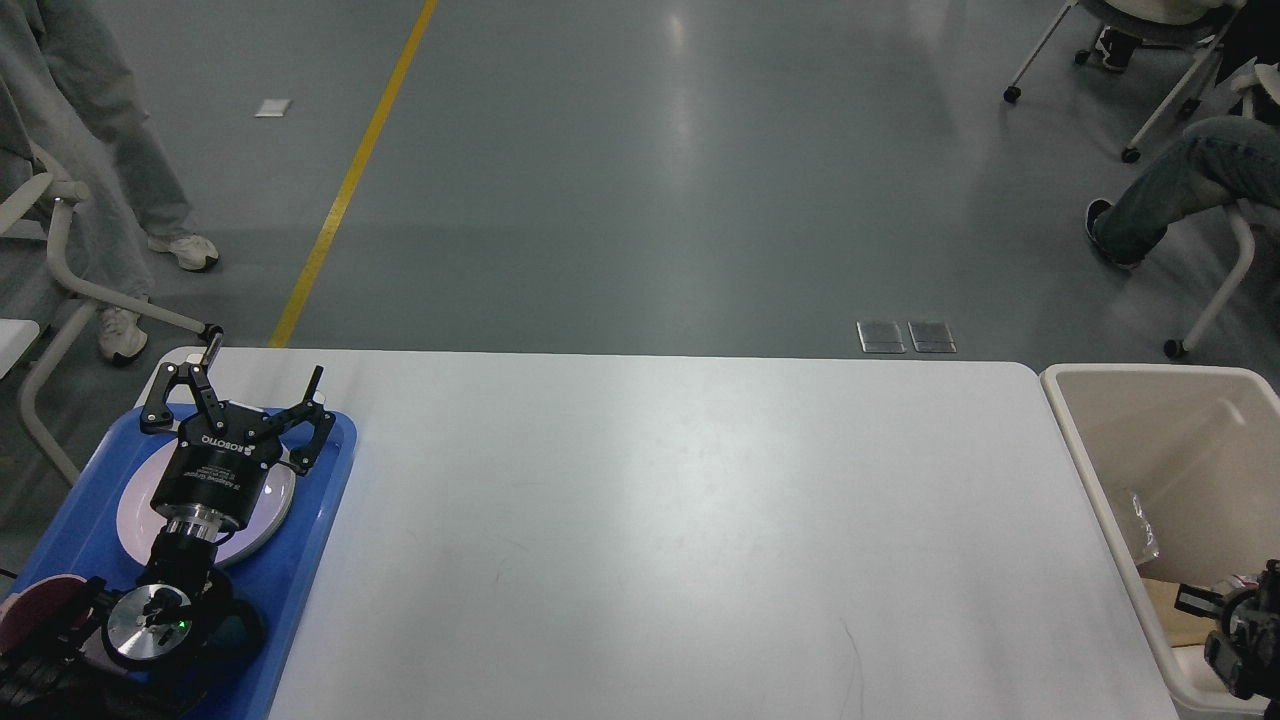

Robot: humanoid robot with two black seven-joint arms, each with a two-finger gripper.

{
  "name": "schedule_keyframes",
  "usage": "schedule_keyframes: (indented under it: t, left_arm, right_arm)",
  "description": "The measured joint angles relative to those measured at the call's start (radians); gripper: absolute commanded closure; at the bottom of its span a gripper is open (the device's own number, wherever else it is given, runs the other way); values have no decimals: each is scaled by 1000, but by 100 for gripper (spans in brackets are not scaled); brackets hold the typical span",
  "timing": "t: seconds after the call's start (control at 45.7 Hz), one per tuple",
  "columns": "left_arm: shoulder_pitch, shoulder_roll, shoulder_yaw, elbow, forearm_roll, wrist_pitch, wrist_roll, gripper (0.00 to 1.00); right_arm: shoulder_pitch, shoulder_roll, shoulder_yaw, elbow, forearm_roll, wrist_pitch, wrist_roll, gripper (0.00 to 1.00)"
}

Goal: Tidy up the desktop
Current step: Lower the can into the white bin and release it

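Seemingly finished, the large white rounded tabletop (650,530) lies bare, left tool (235,395) spread apart, right tool's (1235,630) state unclear.

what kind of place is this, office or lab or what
Probably a robotics lab or workshop floor: grey coated floor with a yellow line, wheeled chairs, and a white desktop with a blue tray and beige bin.

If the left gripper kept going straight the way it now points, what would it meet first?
The left gripper, open, points away from the robot over the blue tray's far rim. Ahead lies only the desktop's far-left corner, then floor; the way looks free, though its height is unclear.
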Motion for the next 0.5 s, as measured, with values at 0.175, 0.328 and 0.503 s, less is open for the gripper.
schedule_keyframes:
  t: [0.175, 0.328, 0.503]
  left_arm:
    - [0, 0, 0, 0, 0, 0, 0, 4]
    - [0, 0, 0, 0, 0, 0, 0, 4]
    - [0, 0, 0, 0, 0, 0, 0, 4]
  right_arm:
    - [11, -5, 17, 8, 0, -4, 3, 0]
    - [16, -12, 30, 10, 0, -2, 3, 0]
    - [34, -17, 76, 23, 1, -2, 3, 0]
